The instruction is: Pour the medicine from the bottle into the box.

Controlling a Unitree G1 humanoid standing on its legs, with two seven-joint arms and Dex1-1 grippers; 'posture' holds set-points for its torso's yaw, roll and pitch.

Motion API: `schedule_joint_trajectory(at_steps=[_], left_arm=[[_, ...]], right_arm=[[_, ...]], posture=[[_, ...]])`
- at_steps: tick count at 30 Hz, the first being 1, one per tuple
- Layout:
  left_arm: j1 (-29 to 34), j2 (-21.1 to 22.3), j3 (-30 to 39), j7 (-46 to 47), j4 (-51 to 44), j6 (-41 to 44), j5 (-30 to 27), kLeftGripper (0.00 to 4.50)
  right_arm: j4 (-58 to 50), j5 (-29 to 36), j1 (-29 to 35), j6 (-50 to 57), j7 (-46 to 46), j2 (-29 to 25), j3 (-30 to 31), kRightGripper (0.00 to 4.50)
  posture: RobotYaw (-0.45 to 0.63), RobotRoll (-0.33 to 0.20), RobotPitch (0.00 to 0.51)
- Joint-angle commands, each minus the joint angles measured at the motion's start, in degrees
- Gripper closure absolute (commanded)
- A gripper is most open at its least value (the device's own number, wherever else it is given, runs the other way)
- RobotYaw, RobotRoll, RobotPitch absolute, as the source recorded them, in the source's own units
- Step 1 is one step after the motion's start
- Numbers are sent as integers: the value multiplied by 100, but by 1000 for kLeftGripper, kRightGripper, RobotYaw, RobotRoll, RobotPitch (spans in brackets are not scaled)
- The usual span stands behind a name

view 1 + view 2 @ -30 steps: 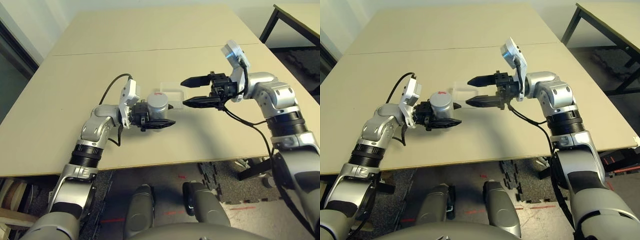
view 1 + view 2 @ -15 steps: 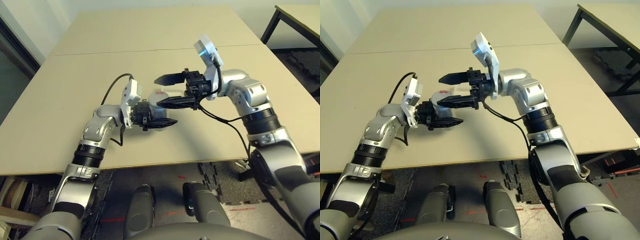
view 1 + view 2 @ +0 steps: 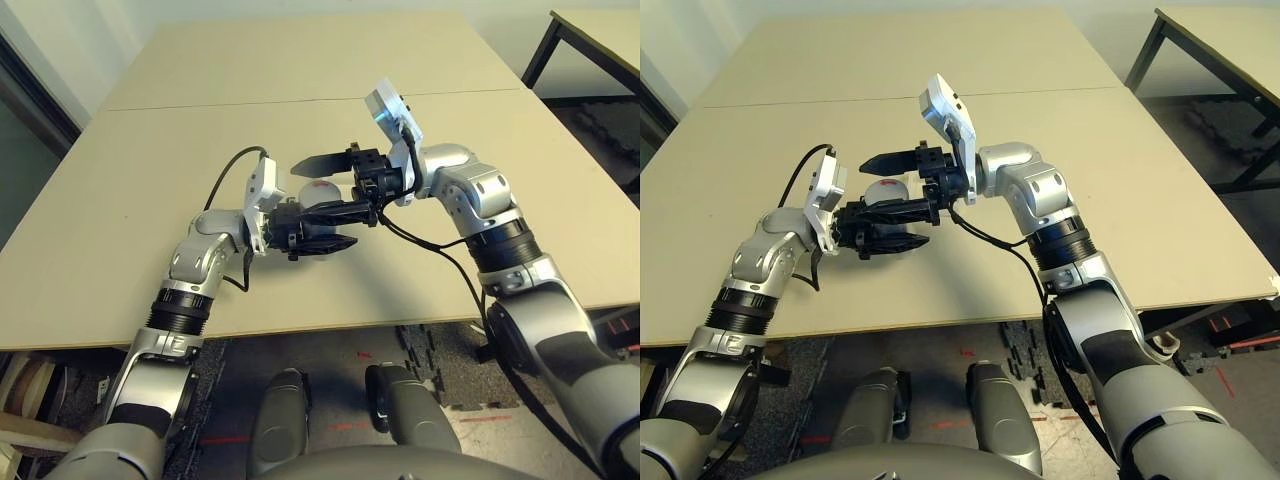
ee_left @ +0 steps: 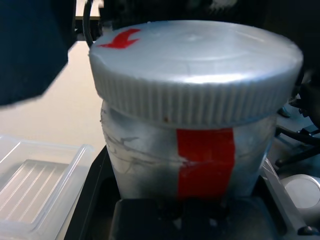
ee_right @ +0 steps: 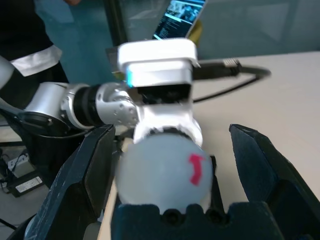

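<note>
The left gripper [image 3: 325,232] is clamped on the bottle [image 4: 195,125], holding it above the table [image 3: 120,210] near the middle of the scene. The bottle carries its ribbed grey cap [image 4: 197,65], marked with a red arrow, and a red strip runs down its silver side. The right gripper [image 3: 325,187] reaches in from the right with its fingers [image 5: 82,175] spread apart, one on either side of the cap. The clear box [image 4: 37,190] lies on the table just beyond the bottle.
</note>
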Motion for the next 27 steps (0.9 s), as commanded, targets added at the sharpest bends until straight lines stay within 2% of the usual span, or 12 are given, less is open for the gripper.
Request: schedule_joint_trajectory(at_steps=[1,12,27], left_arm=[[-53,15,-34,-45,-33,-40,-30,1846],[-108,47,-36,-49,22,-68,-49,1846],[-210,53,-14,-106,234,-196,8,1846]], right_arm=[[275,-98,-43,-169,-29,-153,-92,0],[474,-62,-1,-314,-10,-552,-239,0],[-313,321,333,231,25,-989,-439,0]], posture=[[-41,0,88],[-47,0,84],[-56,0,77]])
